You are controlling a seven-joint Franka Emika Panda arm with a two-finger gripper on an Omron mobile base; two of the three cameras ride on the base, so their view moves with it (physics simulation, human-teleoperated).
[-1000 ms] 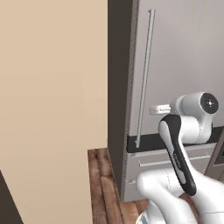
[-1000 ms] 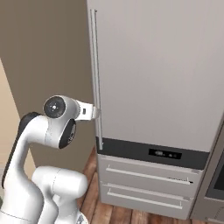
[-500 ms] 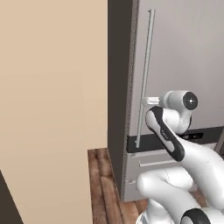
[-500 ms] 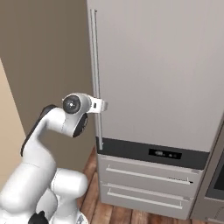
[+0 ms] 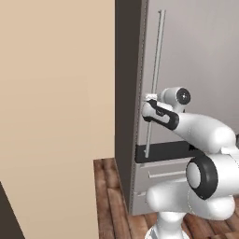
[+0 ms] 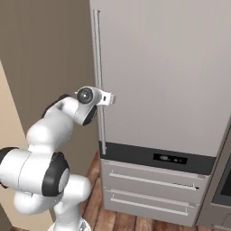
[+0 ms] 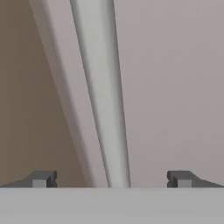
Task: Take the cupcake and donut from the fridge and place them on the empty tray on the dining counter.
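Claw [image 7: 111,178] spread wide, nothing held, both dark fingertips [image 7: 41,178] standing well apart at the near edge of the hand view. Between them, just ahead, the long thin handle [image 7: 103,100] of the fridge [image 7: 175,87], running away up the view with a slight lean. Closer to neither tip by any clear margin; whether either tip touches it cannot be told. In the left base view, claw [image 5: 150,98] level with the middle stretch of the handle [image 5: 156,74], right up against it. Same from the right base view: claw [image 6: 108,98] at the handle [image 6: 98,76], beside the door's left edge. Beyond the claw, the closed grey fridge door [image 6: 167,76]. Below the claw, a dark band [image 6: 158,158] across the fridge front, then two drawers [image 6: 149,189]. Left of the claw, past the fridge's edge, a dark side panel [image 5: 126,84] and a tan wall [image 5: 56,107]. Far below, wooden floor [image 5: 109,196].
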